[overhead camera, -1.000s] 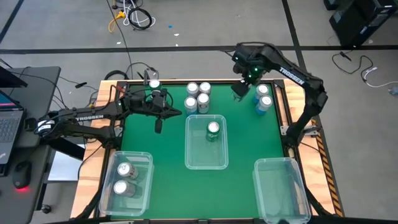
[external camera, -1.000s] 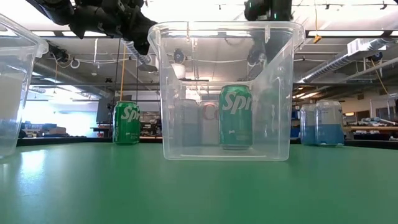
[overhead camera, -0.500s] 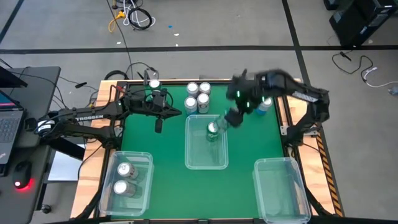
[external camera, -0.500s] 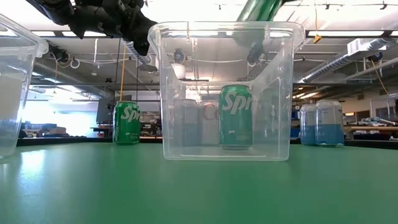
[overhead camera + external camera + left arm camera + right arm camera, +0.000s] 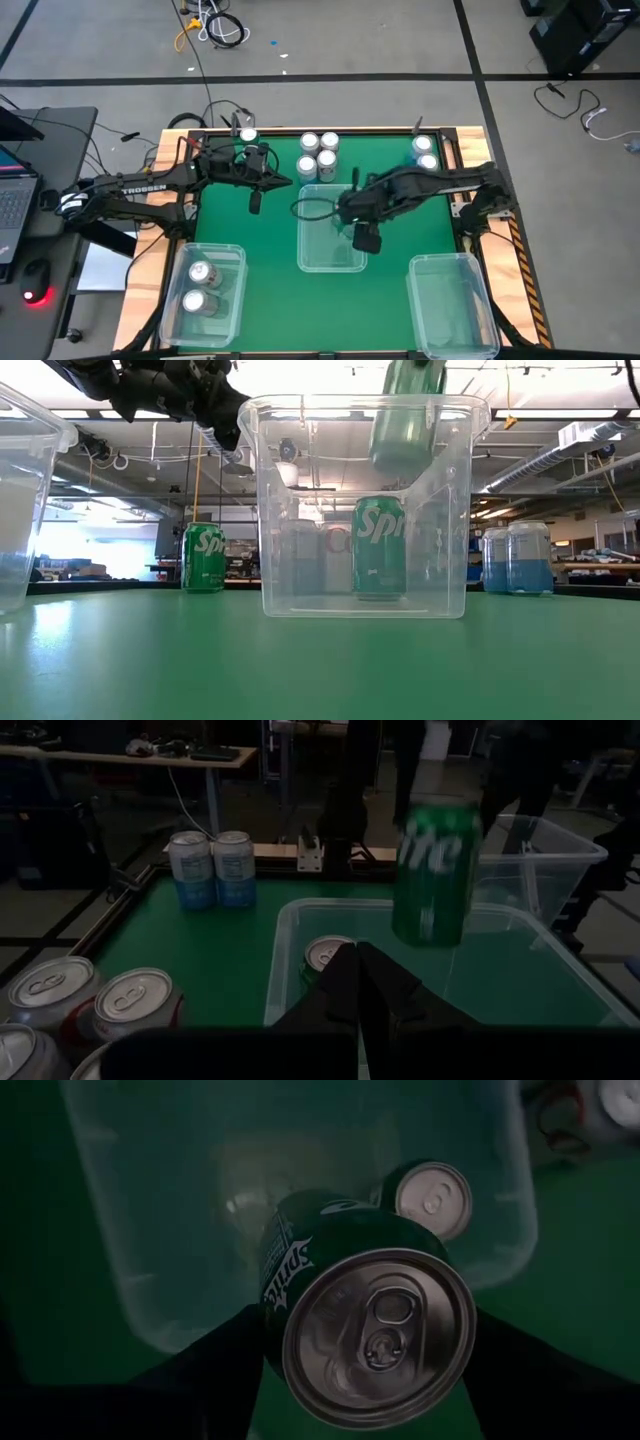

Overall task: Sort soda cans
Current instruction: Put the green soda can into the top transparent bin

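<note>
Lowering a green can into the middle bin

My right claw [image 5: 365, 1342], clamped on the green can [image 5: 405, 415], should sink beside the can already inside [image 5: 381, 549] at frame centre before letting go.

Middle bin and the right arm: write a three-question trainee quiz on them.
1. True or false: the right gripper holds a green can above the middle bin.
2. How many cans already stand in that bin?
3. The left bin holds: A) two silver-white cans, B) two blue cans, C) nothing.

Key: 1 true; 2 one, a green can; 3 A.
</note>
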Available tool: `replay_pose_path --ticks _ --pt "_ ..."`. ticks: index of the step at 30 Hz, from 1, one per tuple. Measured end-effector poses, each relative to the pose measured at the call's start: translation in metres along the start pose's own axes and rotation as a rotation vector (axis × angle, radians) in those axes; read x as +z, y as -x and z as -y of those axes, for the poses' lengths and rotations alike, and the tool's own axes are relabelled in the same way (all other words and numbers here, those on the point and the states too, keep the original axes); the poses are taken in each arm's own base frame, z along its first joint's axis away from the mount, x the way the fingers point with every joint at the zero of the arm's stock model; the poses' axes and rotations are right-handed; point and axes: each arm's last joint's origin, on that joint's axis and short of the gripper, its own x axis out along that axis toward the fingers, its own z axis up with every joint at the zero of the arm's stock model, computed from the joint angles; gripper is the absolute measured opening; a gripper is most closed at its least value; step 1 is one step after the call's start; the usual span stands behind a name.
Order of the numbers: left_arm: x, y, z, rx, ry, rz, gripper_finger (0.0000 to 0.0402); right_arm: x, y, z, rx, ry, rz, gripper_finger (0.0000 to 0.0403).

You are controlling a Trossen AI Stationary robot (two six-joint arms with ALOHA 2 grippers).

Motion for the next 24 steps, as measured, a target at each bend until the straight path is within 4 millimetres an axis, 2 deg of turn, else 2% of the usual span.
replay_pose_path --ticks 7,12,24 --pt "-0.001 0.0 0.0 -0.001 -0.002 -0.007 0.0 0.02 -0.046 -0.014 -0.042 0.223 -0.08 0.0278" --pt "-0.002 0.0 0.0 -0.001 0.001 -0.016 0.0 0.027 -0.073 -0.02 -0.058 0.305 -0.148 0.0278" --pt "-0.005 0.0 0.0 -0.002 -0.003 -0.049 0.0 0.036 -0.113 -0.029 -0.115 0.346 -0.21 0.0279"
